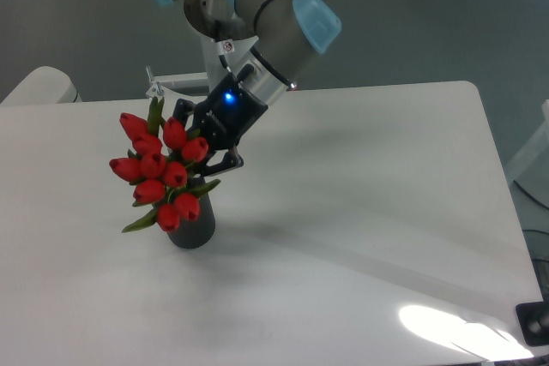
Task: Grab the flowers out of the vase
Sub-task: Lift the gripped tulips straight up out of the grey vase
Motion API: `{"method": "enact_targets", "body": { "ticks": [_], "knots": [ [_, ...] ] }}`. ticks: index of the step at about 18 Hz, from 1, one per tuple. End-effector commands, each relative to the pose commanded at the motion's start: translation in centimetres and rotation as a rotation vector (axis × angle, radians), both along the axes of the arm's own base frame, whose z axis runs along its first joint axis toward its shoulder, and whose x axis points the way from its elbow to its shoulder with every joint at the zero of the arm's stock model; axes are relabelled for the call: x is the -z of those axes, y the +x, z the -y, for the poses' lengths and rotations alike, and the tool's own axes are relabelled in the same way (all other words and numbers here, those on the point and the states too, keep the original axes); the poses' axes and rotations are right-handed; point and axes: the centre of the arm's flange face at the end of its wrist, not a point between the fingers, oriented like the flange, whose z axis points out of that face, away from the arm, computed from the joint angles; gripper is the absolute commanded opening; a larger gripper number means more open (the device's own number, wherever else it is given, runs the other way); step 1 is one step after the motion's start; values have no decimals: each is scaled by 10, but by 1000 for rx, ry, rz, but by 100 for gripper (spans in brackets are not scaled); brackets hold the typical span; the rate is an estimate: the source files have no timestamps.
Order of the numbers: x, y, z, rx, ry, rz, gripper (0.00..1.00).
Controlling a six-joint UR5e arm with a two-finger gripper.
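Note:
The flowers (pixel 159 169), a bunch of red tulip buds with green leaves, lean to the left above the vase (pixel 194 225), a small dark cylinder on the white table. My gripper (pixel 206 156) comes in from the upper right and is shut on the bunch just behind the buds. The stems are hidden behind the buds and the gripper, so I cannot tell whether their ends are still inside the vase's mouth.
The white table (pixel 360 212) reaches to a rounded right edge. A metal bracket (pixel 176 85) stands at the table's back edge behind the arm. A white rounded object (pixel 39 85) sits at the far left, and a bright glare patch (pixel 455 327) lies front right.

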Motion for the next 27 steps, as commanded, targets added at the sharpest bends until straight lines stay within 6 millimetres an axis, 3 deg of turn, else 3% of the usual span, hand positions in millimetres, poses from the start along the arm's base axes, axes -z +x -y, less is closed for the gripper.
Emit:
{"method": "enact_targets", "body": {
  "ticks": [6, 21, 27],
  "knots": [
    [-47, 0, -1, -53, 21, 25, 36],
    [-120, -13, 2, -146, 48, 35, 35],
    [-134, -24, 6, -165, 65, 17, 35]
  ]
}}
